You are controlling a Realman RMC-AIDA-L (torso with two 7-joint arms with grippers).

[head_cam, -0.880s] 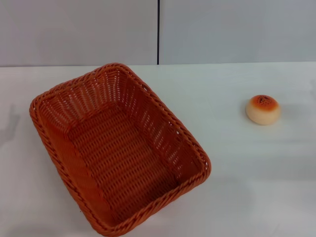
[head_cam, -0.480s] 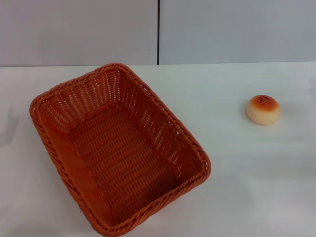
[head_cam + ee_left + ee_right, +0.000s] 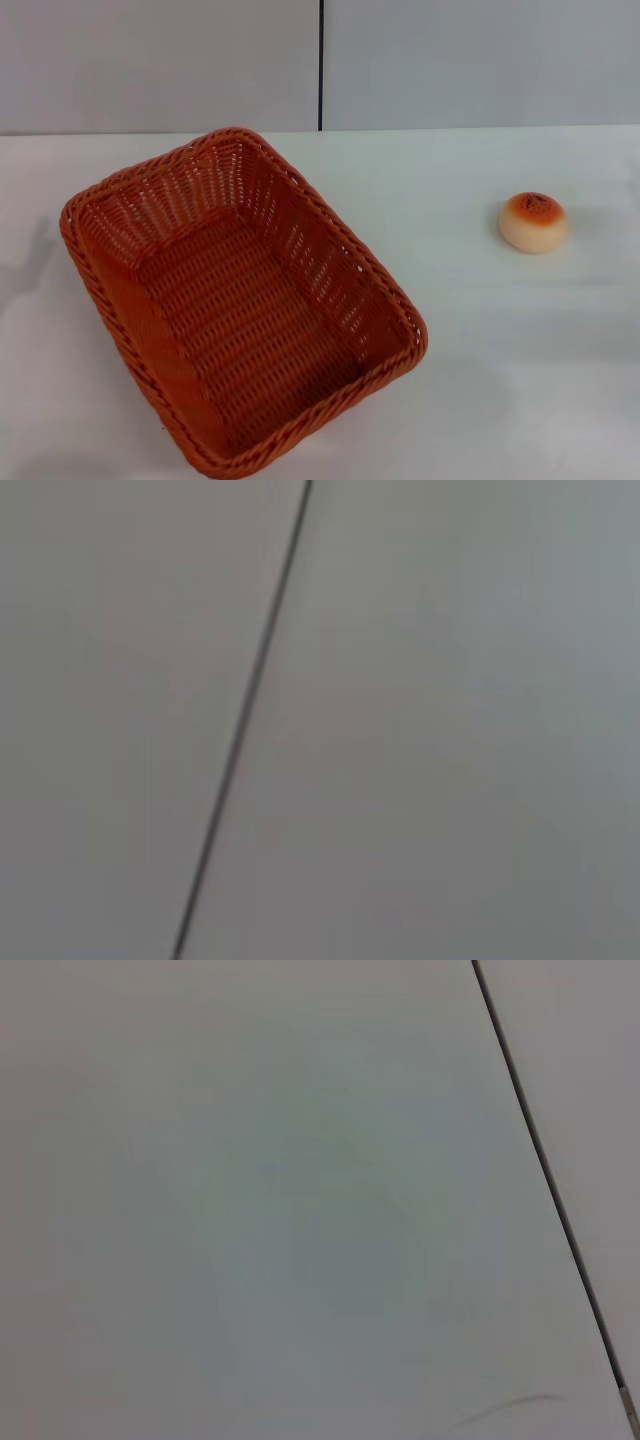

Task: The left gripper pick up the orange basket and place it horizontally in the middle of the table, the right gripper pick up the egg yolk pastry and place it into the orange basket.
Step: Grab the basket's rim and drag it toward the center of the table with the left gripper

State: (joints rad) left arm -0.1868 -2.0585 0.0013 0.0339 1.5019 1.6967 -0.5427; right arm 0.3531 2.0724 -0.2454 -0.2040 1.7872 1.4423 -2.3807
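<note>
Honestly, the robot's looks can't be told here. Neither the left gripper nor the right gripper is in shot from the head or wrist cameras, so colours, cables, screws and markings stay unknown.

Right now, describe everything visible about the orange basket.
The orange basket is a large rectangular tray of orange-brown woven wicker, with sloping openwork sides, a tightly woven floor and a braided rim. It stands upright and empty on the white table, turned at a diagonal, one corner toward the back wall and one toward the near edge. It lies on the robot's left half of the table. Nothing but the table touches it; the egg yolk pastry sits well apart to its right, and no claw is in view.
</note>
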